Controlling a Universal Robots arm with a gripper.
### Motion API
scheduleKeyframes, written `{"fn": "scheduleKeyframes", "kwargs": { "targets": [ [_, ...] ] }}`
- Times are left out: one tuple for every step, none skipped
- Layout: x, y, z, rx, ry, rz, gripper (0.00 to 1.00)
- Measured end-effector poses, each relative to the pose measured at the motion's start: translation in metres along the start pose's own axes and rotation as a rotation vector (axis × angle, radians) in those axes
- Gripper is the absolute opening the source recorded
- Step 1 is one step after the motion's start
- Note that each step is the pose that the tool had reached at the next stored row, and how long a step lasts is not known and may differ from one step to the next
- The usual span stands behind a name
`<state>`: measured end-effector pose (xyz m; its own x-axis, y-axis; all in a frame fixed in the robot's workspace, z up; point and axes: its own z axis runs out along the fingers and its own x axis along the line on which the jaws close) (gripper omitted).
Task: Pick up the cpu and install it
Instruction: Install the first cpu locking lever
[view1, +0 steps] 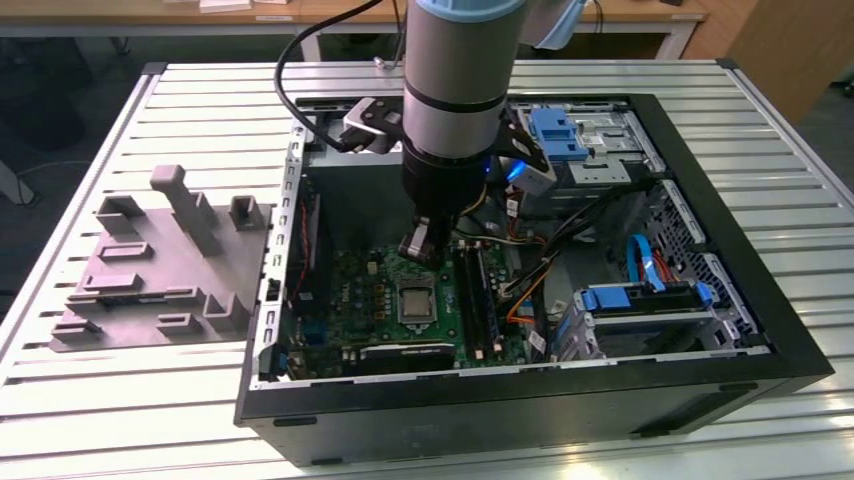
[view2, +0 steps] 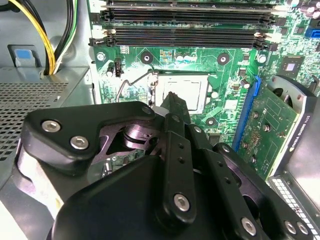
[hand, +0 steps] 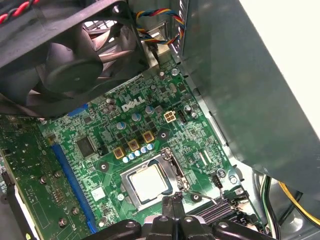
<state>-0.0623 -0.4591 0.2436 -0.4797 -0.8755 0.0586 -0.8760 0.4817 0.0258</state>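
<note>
green motherboard (hand: 125, 135), square silver cpu (hand: 148, 183) seated

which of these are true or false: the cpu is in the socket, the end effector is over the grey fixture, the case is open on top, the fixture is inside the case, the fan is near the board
1. The cpu sits in the socket on the board. True.
2. The end effector hangs over the grey fixture. False: it hangs inside the case, above the board near the socket.
3. The case lies open on top, with its insides exposed. True.
4. The fixture stands inside the case. False: it stands on the slatted table, at the exterior view's left of the case.
5. A black fan sits near the board in the first wrist view. True.
</note>
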Motion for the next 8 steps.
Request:
{"fn": "scheduleKeyframes", "kwargs": {
  "targets": [
    [0.0,0.0,0.0,0.0,0.0,0.0,0.11],
    [0.0,0.0,0.0,0.0,0.0,0.0,0.11],
    [0.0,0.0,0.0,0.0,0.0,0.0,0.11],
    [0.0,0.0,0.0,0.0,0.0,0.0,0.11],
    [0.0,0.0,0.0,0.0,0.0,0.0,0.11],
    [0.0002,0.0004,0.0,0.0001,0.0,0.0,0.11],
    [0.0002,0.0004,0.0,0.0002,0.0,0.0,0.11],
    [0.0002,0.0003,0.0,0.0002,0.0,0.0,0.11]
  ]
}}
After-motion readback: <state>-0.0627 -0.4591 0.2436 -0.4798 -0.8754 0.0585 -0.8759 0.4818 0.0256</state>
